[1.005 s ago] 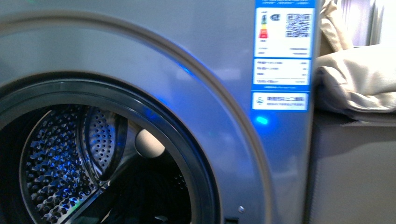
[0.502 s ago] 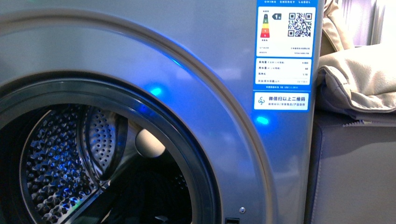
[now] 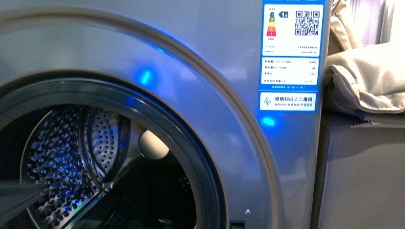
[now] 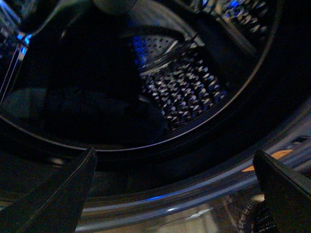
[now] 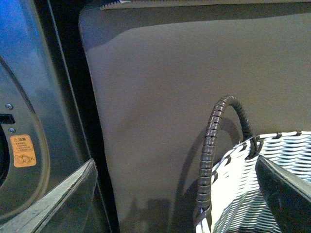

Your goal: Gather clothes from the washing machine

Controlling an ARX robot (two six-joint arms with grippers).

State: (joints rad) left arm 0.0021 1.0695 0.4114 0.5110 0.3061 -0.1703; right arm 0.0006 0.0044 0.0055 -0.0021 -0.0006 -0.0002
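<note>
Since its porthole gapes, washing machine [image 3: 210, 57]: one, grey, its opening facing the front camera.
Drum [image 3: 52, 162]: one, perforated steel, axis running straight back into the machine.
Clothes [image 4: 92, 114]: one dark heap low in the drum; pieces uncountable, long axis unreadable in the gloom.
Left gripper [image 4: 173, 151]: two fingers spread wide, empty, just outside the porthole, aimed into the drum.
Right gripper [image 5: 175, 159]: two fingers spread, empty, near one white woven basket [image 5: 243, 199].
Labels [image 3: 290, 55]: three blue-white panels, stacked.
</note>
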